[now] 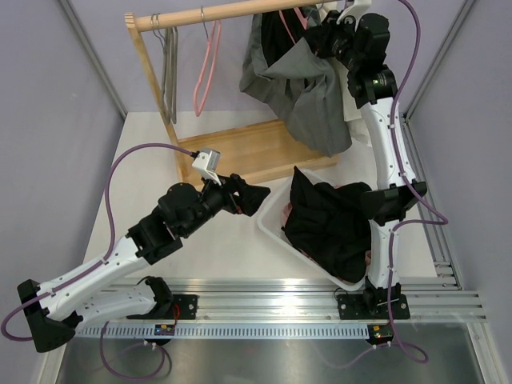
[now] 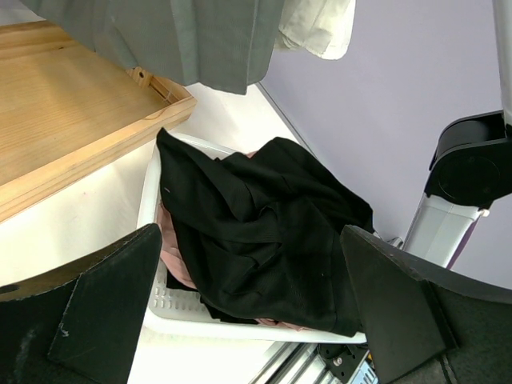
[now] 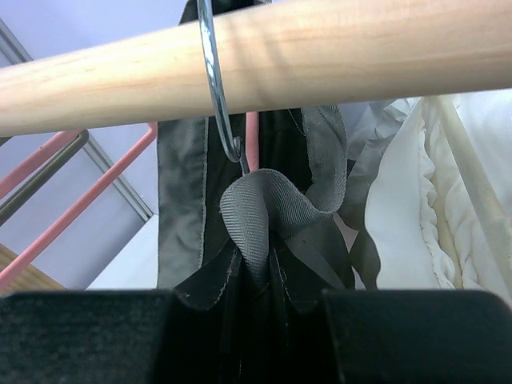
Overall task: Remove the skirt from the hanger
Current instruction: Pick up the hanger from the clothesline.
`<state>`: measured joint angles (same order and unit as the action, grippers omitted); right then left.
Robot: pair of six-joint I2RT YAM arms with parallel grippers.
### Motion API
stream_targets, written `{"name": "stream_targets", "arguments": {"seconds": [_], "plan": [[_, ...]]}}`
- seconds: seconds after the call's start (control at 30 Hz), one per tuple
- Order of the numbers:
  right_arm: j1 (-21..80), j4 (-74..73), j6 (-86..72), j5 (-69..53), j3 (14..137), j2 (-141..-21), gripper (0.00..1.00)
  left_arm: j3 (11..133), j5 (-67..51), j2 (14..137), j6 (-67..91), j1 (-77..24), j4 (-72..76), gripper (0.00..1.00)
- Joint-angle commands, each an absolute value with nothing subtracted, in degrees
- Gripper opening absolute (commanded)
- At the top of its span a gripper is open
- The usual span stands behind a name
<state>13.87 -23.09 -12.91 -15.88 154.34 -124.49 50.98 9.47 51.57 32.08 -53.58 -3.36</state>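
The grey skirt (image 1: 308,88) hangs in loose folds from the right part of the wooden rail (image 1: 232,11). In the right wrist view its waistband (image 3: 256,212) bunches into a loop just under the hanger's metal hook (image 3: 214,88), which sits over the rail (image 3: 360,48). My right gripper (image 1: 320,36) is up at the rail, its jaws shut on the skirt's top fabric (image 3: 248,320). The rest of the hanger is partly hidden by cloth. My left gripper (image 1: 258,198) hovers beside the basket, wide open (image 2: 252,312) and holding nothing.
A white basket (image 1: 272,228) holds a black garment (image 1: 324,224) over something pink. The rack's wooden base (image 1: 248,148) lies behind it. Empty pink (image 1: 204,72) and grey hangers hang at the rail's left. A white garment (image 3: 432,200) hangs right of the skirt.
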Motion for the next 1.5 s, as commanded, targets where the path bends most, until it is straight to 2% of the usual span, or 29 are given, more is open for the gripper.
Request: {"name": "stream_targets", "arguments": {"seconds": [0.0,0.33,0.77,1.0,1.1,1.27,1.37,1.47], "plan": [[13.5,-17.7,-13.2,-17.0,158.6,-118.6,0.0,51.8,10.5,51.1,33.0,-53.5,-1.3,0.99],[13.6,-19.3,-12.5,-18.7,155.4,-115.9,0.0,51.8,10.5,50.7,33.3,-53.5,-1.4,0.99],[13.6,-21.7,-6.9,-27.9,124.2,-99.1,0.0,55.0,9.8,52.4,31.1,-53.5,-1.4,0.99],[13.5,-25.6,2.8,-33.3,112.9,-90.7,0.0,56.5,9.7,54.3,31.3,-53.4,-1.3,0.99],[13.5,-29.6,7.8,-34.9,109.6,-86.0,0.0,57.4,10.4,54.8,30.9,-53.4,-2.6,0.99],[13.6,-40.5,17.3,-40.1,105.8,-79.3,0.0,59.2,19.6,52.9,29.9,-53.4,-10.3,0.99],[13.7,-46.8,23.5,-44.8,105.1,-77.2,0.0,58.9,26.8,51.2,30.3,-53.4,-14.5,0.99],[15.6,-53.4,28.4,-45.4,104.9,-77.0,0.0,59.6,27.7,51.8,30.7,-51.7,-17.0,0.99]]}}
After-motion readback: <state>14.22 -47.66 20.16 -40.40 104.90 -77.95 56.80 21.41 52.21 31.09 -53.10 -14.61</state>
